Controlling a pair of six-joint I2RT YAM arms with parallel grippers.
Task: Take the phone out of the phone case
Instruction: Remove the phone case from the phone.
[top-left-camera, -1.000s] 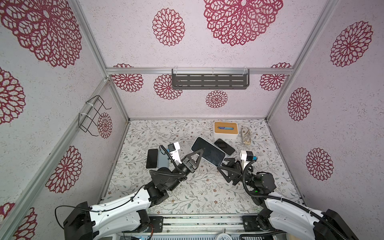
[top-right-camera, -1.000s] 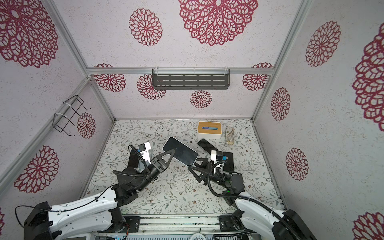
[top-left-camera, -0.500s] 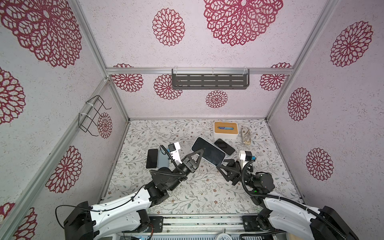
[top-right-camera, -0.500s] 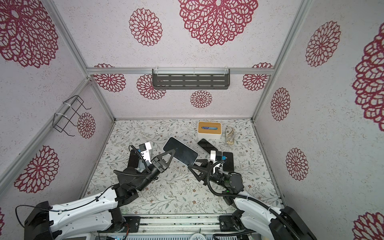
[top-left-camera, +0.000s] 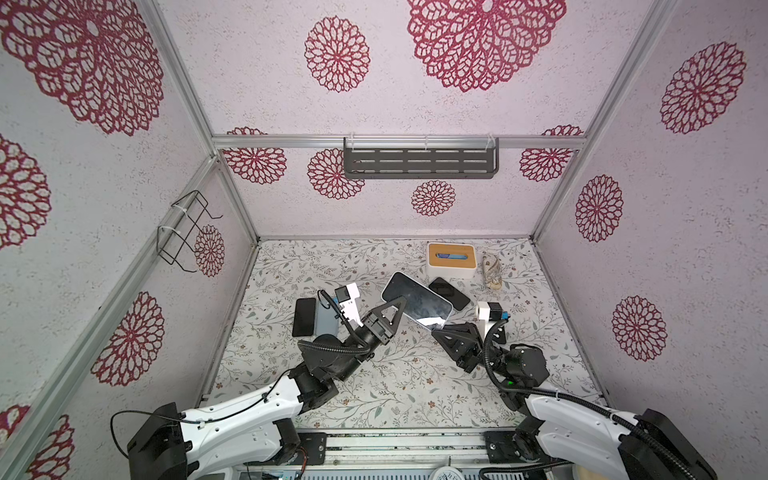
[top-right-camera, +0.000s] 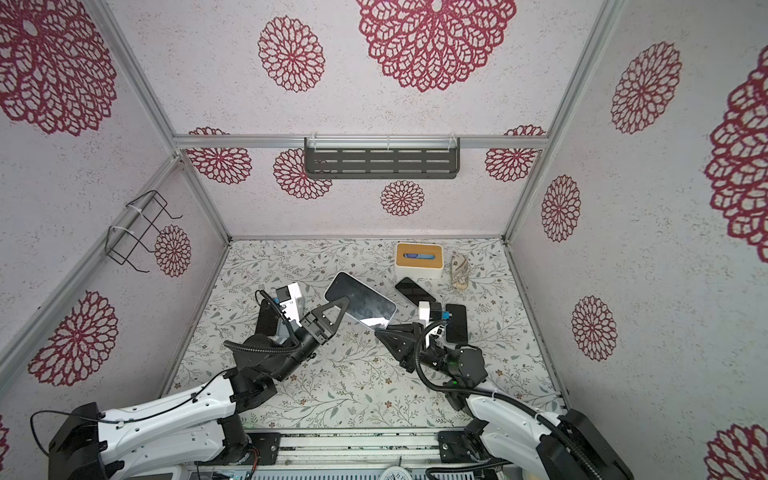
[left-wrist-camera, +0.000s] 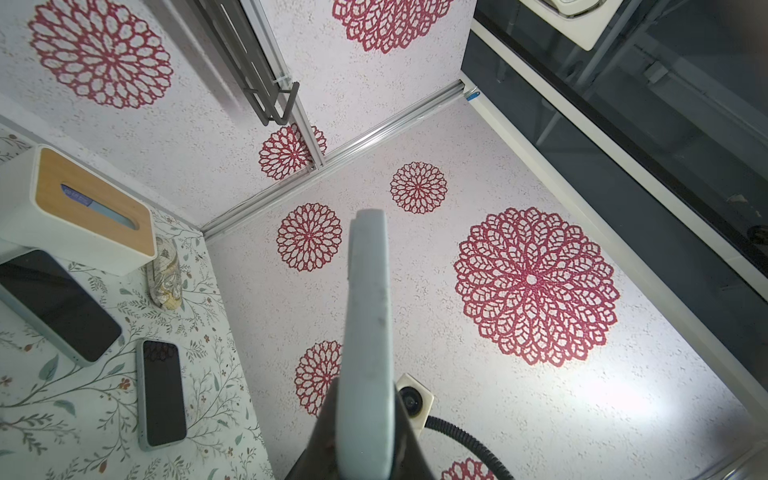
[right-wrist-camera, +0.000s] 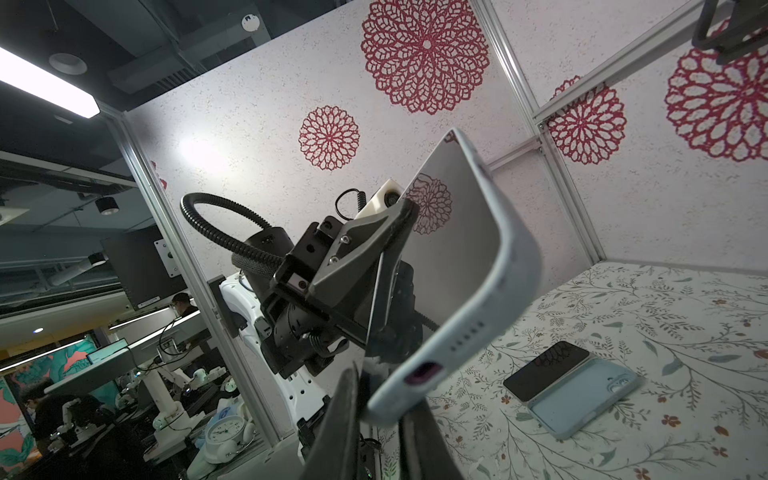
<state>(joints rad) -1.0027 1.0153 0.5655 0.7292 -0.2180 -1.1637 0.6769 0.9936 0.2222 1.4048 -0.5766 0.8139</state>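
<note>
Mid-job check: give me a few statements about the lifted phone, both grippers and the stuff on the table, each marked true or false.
1. The left gripper is clamped on the cased phone, holding it off the table. True.
2. The phone is already out of its case. False: the light blue case wraps it all round.
3. The right gripper is parked far from the phone. False: its fingers pinch the phone's lower corner.
4. A bare phone lies beside an empty case on the table. True.
5. The wood-topped box lies on its side. False: it stands upright, slot facing up.
</note>
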